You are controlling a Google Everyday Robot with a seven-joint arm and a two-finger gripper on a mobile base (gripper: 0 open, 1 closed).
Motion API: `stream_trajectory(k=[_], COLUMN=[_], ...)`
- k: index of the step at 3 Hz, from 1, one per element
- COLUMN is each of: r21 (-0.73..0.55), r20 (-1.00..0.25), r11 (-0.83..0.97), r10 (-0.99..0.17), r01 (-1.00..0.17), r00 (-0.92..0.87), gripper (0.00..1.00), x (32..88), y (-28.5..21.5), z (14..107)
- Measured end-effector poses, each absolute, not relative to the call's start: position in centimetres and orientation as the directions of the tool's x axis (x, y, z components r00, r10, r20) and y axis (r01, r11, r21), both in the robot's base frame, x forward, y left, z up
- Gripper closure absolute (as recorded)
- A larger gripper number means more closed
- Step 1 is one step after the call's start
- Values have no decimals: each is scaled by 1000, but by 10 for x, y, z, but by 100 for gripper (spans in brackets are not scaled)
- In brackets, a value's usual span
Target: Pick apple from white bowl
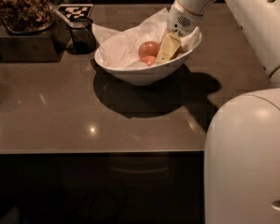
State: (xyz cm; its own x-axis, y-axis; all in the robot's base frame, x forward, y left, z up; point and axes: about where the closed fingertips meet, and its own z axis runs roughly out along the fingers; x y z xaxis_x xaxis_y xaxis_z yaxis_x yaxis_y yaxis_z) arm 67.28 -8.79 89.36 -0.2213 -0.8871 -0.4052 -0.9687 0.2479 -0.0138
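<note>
The white bowl (130, 71), lined with crumpled white paper, stands on the dark table at mid-back. Two small reddish-orange apples show inside it, one (148, 48) above the other (149, 60). My gripper (167, 49) reaches down from the upper right into the right half of the bowl, right beside these two apples. A pale yellow, block-like thing shows at the gripper's fingers in that part of the bowl.
A small dark glass cup (82, 34) stands just left of the bowl. A dark box holding a dish of brown dried stuff (22, 8) is at the back left, with a black-and-white marker tag (74, 10) beside it. My white body (247, 157) fills the lower right.
</note>
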Motion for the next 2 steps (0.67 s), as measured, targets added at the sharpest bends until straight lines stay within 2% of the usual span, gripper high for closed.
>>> stream_trajectory(k=[1, 2], r21=[1, 9], r20=[-420, -420], r11=[254, 258], r10=[-878, -876], r01=[-967, -966], r00=[-230, -238], gripper=[32, 49], x=[676, 677], y=[-87, -89], z=[887, 883])
